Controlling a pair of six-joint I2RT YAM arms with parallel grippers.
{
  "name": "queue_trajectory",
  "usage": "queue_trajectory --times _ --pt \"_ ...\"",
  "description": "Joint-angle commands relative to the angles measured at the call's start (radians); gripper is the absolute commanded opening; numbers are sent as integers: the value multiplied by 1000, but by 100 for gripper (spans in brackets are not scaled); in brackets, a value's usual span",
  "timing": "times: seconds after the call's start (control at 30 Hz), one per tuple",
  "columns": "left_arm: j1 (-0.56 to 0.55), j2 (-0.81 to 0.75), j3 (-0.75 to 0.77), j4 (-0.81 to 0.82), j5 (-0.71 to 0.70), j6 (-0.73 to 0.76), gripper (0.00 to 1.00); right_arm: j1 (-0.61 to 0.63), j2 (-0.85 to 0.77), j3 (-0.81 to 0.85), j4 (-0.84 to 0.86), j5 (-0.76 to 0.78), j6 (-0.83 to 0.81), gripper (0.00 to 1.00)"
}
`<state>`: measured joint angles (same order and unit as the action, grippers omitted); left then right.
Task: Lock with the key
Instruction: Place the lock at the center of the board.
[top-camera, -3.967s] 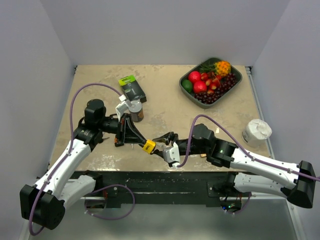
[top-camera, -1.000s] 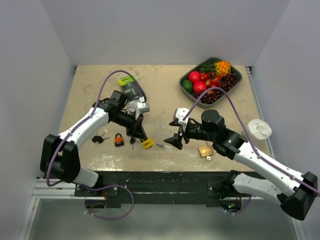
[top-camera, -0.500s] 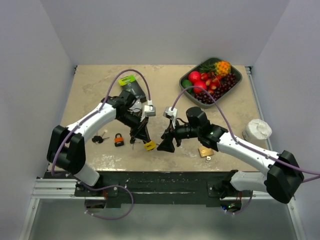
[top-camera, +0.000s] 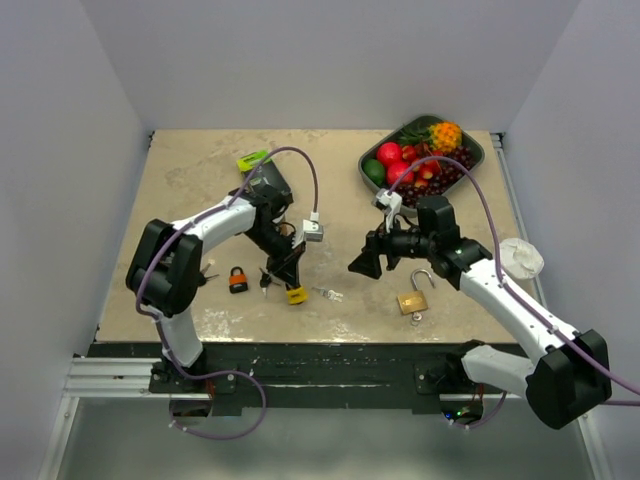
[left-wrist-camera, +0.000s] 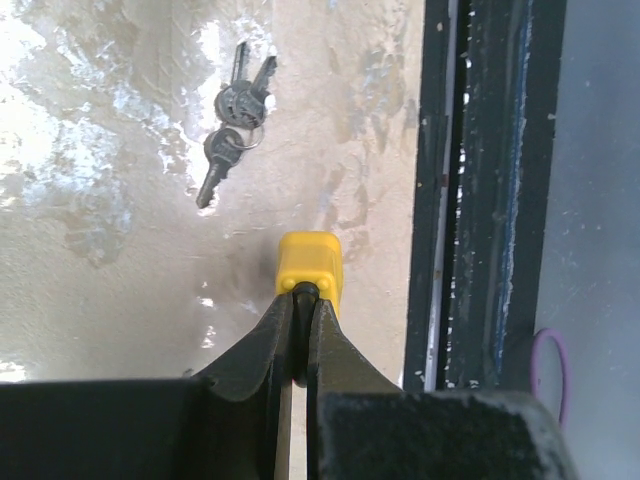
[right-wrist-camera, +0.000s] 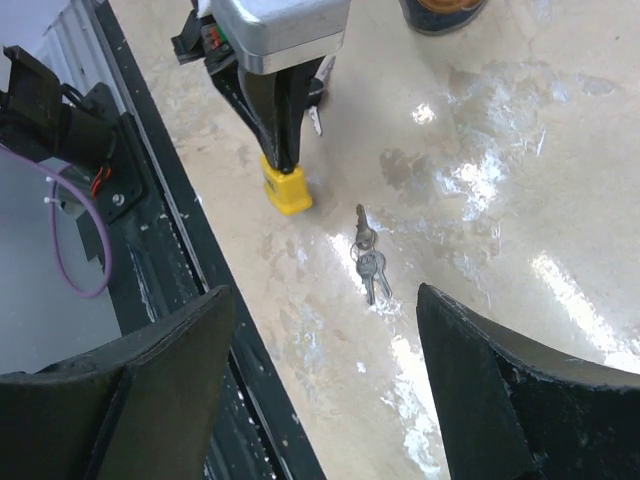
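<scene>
Beige tabletop, boxy yellow padlock

My left gripper, its two black fingers pressed together with barely a slit between them, pinches the near end of a yellow padlock, whose body juts out beyond my fingertips over the pale, glossy table. Whether the padlock rests on the surface or hangs just above it cannot be told. Farther out and to the left, apart from the padlock, a small bunch of keys lies flat on a ring, blades fanned in different directions. Along the right runs the table's black rail, with a loop of purple cable past it.
</scene>
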<state>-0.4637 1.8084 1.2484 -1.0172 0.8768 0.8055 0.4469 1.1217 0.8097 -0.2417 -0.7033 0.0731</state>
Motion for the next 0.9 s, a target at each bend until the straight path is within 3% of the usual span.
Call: queue_trajectory --times 0.0,0.33,0.47,0.57,0.87 --pt "-10 52 74 -26 13 67 0 -25 -31 43 -62 -42 -41 77" --pt "-13 158 147 -40 -45 119 0 -48 -25 54 -74 -64 -44 78" --pt "-13 186 181 -35 -78 130 21 -51 -19 57 -74 -68 -47 79" --pt "-13 206 207 -31 -88 133 30 -51 -16 59 -74 -73 -48 79" --pt "-13 235 256 -8 -133 127 44 -56 -16 62 -84 -68 -52 80"
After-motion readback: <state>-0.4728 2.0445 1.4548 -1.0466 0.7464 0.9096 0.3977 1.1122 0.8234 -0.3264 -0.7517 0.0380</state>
